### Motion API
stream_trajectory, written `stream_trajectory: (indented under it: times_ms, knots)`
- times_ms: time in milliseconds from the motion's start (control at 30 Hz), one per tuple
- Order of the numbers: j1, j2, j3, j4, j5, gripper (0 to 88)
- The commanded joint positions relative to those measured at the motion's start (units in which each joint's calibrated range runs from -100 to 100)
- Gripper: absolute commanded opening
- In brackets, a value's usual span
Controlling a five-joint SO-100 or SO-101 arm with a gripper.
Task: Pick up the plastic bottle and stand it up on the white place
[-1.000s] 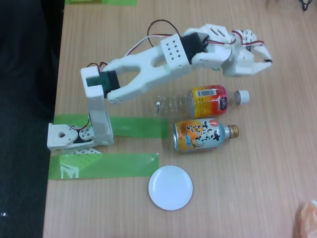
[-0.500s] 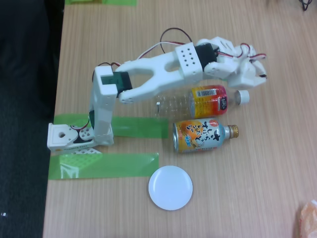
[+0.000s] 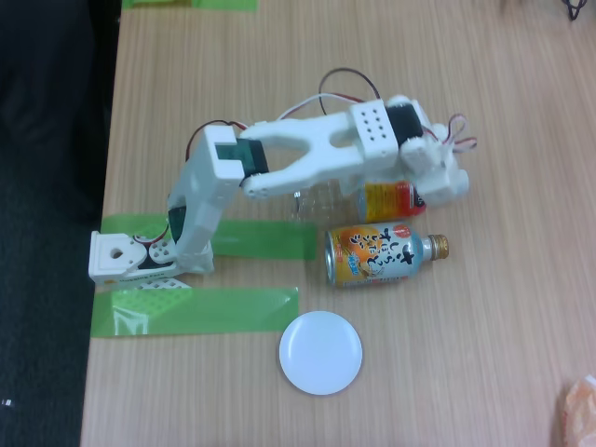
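The plastic bottle (image 3: 386, 199) lies on its side on the wooden table, its red-and-yellow label and a bit of its clear body showing under the arm. My white gripper (image 3: 441, 183) hangs low over the bottle's neck end and partly hides the cap. Its fingers point down and away from the camera, so their gap cannot be made out. The white place (image 3: 320, 352), a small round plate, sits nearer the front edge of the table, below the bottle in the fixed view, with nothing on it.
A metal bottle-can (image 3: 382, 254) with an orange and blue label lies just in front of the plastic bottle, parallel to it. Two green tape strips (image 3: 251, 239) (image 3: 200, 310) run beside the arm's base (image 3: 126, 256). An orange object (image 3: 579, 412) sits at the bottom right corner.
The arm has swung forward and down. The gripper dropped from above and behind the bottle's cap onto its neck end, and now covers part of the cap and part of the label.
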Motion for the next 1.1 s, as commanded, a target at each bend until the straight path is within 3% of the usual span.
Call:
stream_trajectory:
  times_ms: [0, 233, 600, 1067]
  knots:
    - [-0.07, 0.25, -2.48, 0.55, 0.98, 26.8]
    - [-0.14, 3.52, -10.63, 10.67, 0.62, 26.6]
    - [-0.07, 20.82, -47.11, 21.4, 0.56, 26.5]
    - [-0.07, 32.42, -61.15, 21.58, 0.46, 26.4]
